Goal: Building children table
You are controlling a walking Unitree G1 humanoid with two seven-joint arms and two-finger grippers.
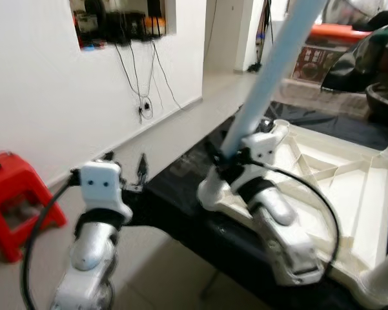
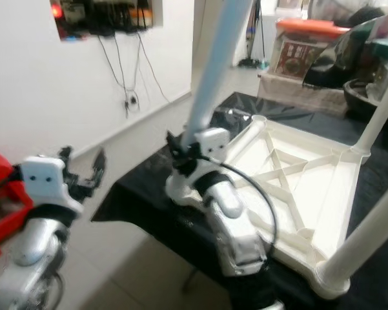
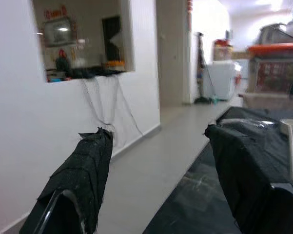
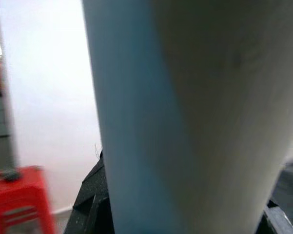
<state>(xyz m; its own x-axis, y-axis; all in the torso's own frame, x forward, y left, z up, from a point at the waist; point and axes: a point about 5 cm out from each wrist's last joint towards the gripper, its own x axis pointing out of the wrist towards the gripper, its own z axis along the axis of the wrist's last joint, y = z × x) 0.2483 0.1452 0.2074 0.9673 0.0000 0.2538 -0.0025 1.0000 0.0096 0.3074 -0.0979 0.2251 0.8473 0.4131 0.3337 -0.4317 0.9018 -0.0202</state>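
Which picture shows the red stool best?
The left eye view: the red stool shows most fully against the white wall, beside the left gripper. The right eye view cuts it off at the picture's edge. The right wrist view catches a blurred part beside the pale blue table leg.

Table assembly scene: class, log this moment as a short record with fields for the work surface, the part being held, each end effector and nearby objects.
Work surface: black-covered table
Workpiece: white tabletop, upside down, ribs up
Held part: pale blue leg, tilted, lower end at the tabletop's near corner
Right end effector: shut on the leg
Left end effector: open, off the table edge, holding nothing
Fitted legs: white leg on the near right corner
Nearby: red stool by the wall
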